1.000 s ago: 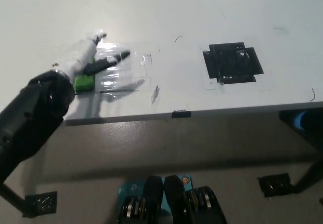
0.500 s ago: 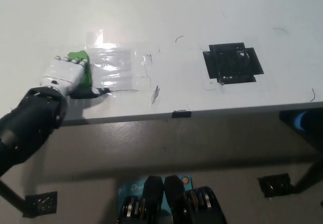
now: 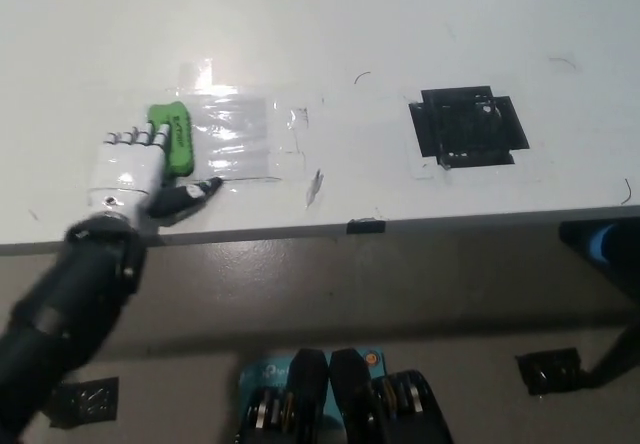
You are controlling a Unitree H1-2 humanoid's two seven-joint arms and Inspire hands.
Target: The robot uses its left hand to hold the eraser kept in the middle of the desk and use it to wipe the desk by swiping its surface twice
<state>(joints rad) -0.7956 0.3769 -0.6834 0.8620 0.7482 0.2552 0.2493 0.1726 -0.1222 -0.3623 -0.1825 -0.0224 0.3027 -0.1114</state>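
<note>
Inspector: Left hand (image 3: pixel 135 172) sits near the front left edge of the desk (image 3: pixel 330 34), fingers open against the green eraser (image 3: pixel 174 140); its dark thumb points right along the surface.

Clerk: And the eraser's position?

Inspector: Pressed on the desk at the left edge of a patch of clear tape (image 3: pixel 238 136), protruding beyond the fingers.

Clerk: Further out?

Inspector: Black tape square (image 3: pixel 467 126) lies well to the right. Right hand is out of view.

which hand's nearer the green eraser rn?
Left. The white left hand is open against the green eraser on the desk, near its front edge. The right hand is not in view.
</note>
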